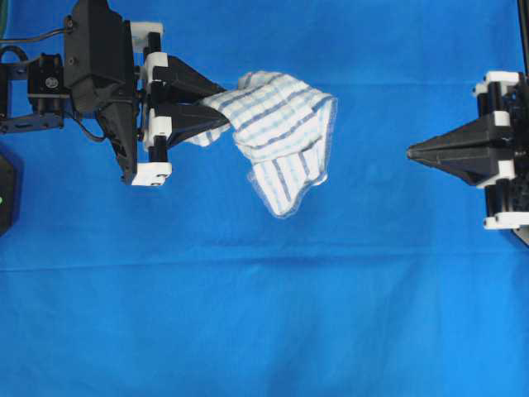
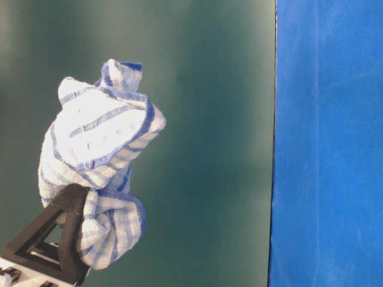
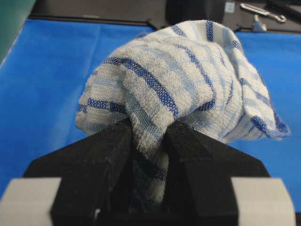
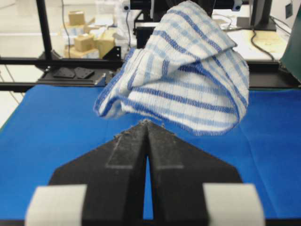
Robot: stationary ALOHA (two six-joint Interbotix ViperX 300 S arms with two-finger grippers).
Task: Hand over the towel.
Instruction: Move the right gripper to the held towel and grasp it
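The towel (image 1: 277, 132), white with thin blue stripes, hangs bunched in the air above the blue cloth. My left gripper (image 1: 225, 106) is shut on its left end, with a fold of fabric pinched between the black fingers (image 3: 106, 155). In the left wrist view the towel (image 3: 188, 75) bulges out just past the fingertips. My right gripper (image 1: 411, 151) is shut and holds nothing; it points at the towel from the right with a clear gap between them. From the right wrist view the towel (image 4: 188, 75) hangs ahead of and above the closed tips (image 4: 146, 123). The table-level view shows the towel (image 2: 99, 155) draped over a left finger (image 2: 60, 233).
A large plain blue cloth (image 1: 264, 314) covers the table. Beyond its far edge stand a black frame (image 4: 44, 33), cardboard boxes (image 4: 84, 41) and cables. A dark green backdrop (image 2: 209, 119) fills the table-level view, with a blue panel (image 2: 329, 143) at its right.
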